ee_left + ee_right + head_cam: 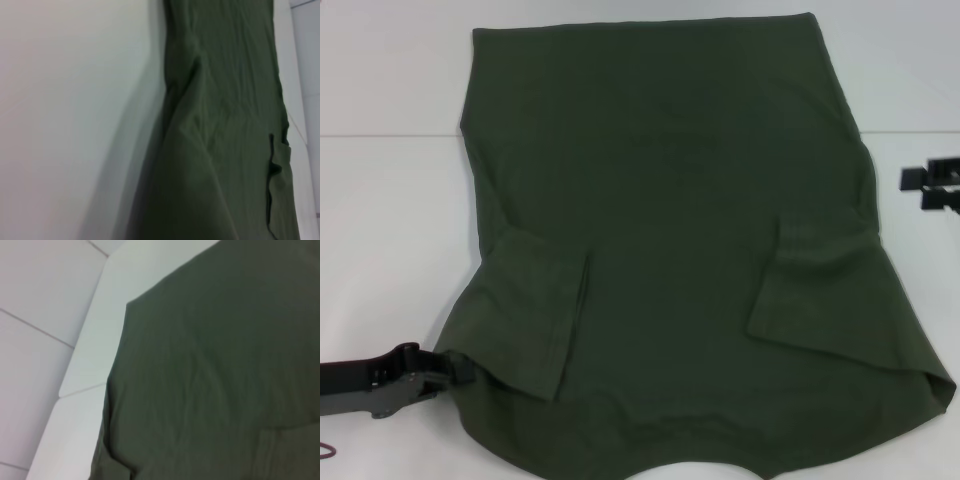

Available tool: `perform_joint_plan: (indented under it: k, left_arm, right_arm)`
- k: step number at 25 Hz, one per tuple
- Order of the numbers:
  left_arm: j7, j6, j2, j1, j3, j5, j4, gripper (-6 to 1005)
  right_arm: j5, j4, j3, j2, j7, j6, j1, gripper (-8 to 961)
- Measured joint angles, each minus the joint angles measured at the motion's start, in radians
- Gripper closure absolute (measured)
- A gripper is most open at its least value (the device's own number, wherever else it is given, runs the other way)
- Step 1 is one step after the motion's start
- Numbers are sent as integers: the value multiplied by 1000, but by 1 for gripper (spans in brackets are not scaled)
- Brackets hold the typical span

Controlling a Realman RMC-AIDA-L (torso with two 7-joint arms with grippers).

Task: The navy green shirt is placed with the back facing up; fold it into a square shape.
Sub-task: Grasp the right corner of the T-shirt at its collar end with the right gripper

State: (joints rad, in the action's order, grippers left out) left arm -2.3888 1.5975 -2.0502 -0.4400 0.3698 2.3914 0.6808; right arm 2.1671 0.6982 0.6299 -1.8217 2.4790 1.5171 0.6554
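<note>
Shirt [670,230] lies flat on the white bench [390,230], plain back up, hem at the far side and collar end toward me, running off the near edge of the head view. Both sleeves are already turned in over the body, the left one [535,315] and the right one [800,285] lying as flaps on top.

My left tool [445,370] sits low at the near left corner of the cloth, touching its edge by the shoulder; I cannot tell whether its fingers are pinched on the fabric or merely beside it. My right tool [930,185] waits off the right edge of the shirt, apart from the cloth, and its fingers look spread.

As I judge it, the step in hand is taking the near end and carrying it toward the hem. To do it well I want both near corners gripped at the same level, lifted only enough to clear the body, then laid straight so the sleeve flaps do not slide out.

Bare bench lies open on the left and beyond the hem. The right side is tighter, and a bench seam [380,135] crosses under the cloth.
</note>
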Motion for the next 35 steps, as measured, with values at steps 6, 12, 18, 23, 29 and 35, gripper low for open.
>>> perform_joint_plan:
  k: [6,12,18,23,29,35]
  left_arm:
    - [43,7,2,-11,-7,-5,1,918]
    - [46,-1,2,-33,-8,-15,-1,957]
    - [46,-6,2,-48,-8,-16,-3,959]
    - [46,-9,2,-54,-9,-17,-4,959]
    - [45,-17,2,-58,-9,-17,-6,959]
    - [45,-23,2,-60,-9,-17,-9,959]
  right_arm:
    - [106,76,-1,14,0,119,-50,333]
    - [247,133,-8,15,10,176,-71,333]
    - [290,118,13,-11,-11,171,-73,334]
    - [334,122,18,-47,-53,170,-71,334]
    - [378,117,21,-61,-61,164,-74,334]
    - [418,120,20,-77,-55,122,-75,334]
